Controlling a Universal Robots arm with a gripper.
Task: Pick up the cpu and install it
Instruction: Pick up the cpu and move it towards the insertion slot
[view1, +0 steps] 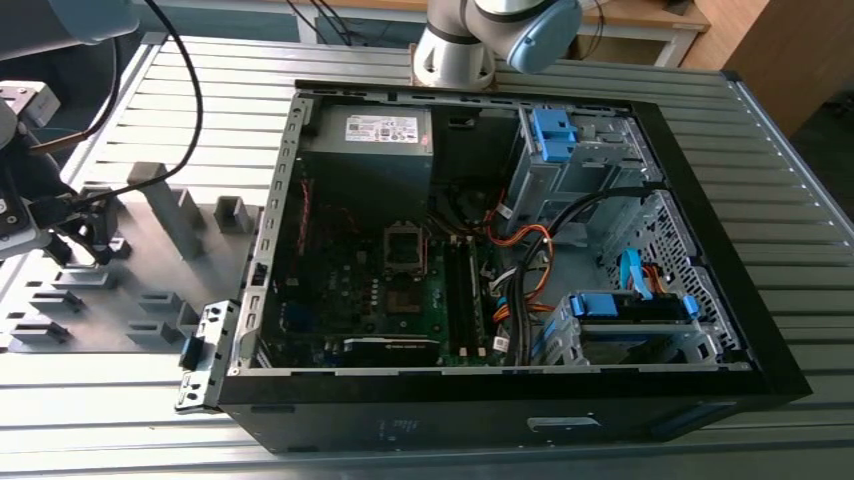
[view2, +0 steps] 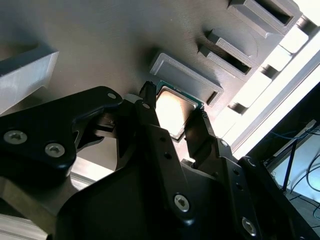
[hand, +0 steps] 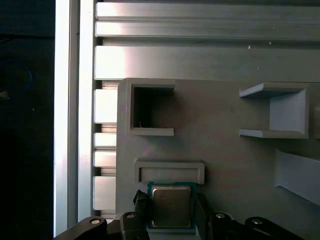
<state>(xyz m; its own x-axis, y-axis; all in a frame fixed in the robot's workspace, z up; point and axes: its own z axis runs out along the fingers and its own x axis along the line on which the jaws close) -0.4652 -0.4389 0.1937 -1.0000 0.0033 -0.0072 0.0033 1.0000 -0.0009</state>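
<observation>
Second wrist view: claw pinching the cpu by two opposite edges, no gap visible at either tip. Same grip in the first wrist view, claw on cpu, with the cpu lying flat between the tips on the grey tray, not yet lifted by the look of it.

Risks, as a judgement: thin edges and narrow tips, so little to hold. Could slip or tilt on lifting, then drop back askew or fall to the worktop. Could also catch on the raised lip just beyond the tips, hard against the cpu's far edge, if dragged that way rather than raised straight.

Around: a square pocket and a bracket of the tray, farther out from the claw. In the exterior view, claw low over the tray. Open computer case well apart from the claw, socket deep inside it near cables, with the case walls standing between claw and socket.
</observation>
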